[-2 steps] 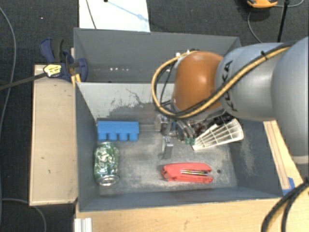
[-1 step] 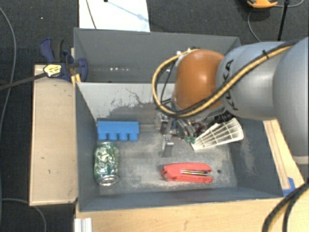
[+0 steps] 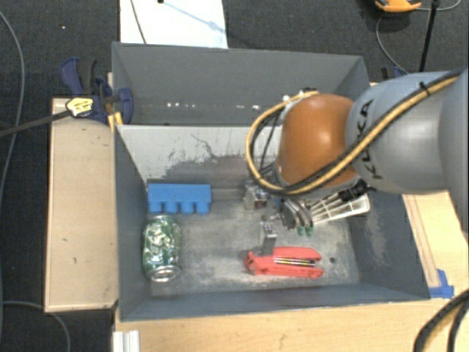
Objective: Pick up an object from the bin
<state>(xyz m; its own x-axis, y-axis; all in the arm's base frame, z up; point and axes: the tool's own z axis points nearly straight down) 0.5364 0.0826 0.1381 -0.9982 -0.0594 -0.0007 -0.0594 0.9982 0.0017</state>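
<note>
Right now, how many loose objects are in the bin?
3 clearly: blue block at left, can lying in front of it, red tool at front by the gripper. A white piece under the arm may be a fourth.

We count one blue ridged block (image 3: 179, 198), one green-patterned can (image 3: 161, 246), one red flat tool (image 3: 284, 263), and perhaps one half-hidden white object (image 3: 343, 209).
</note>
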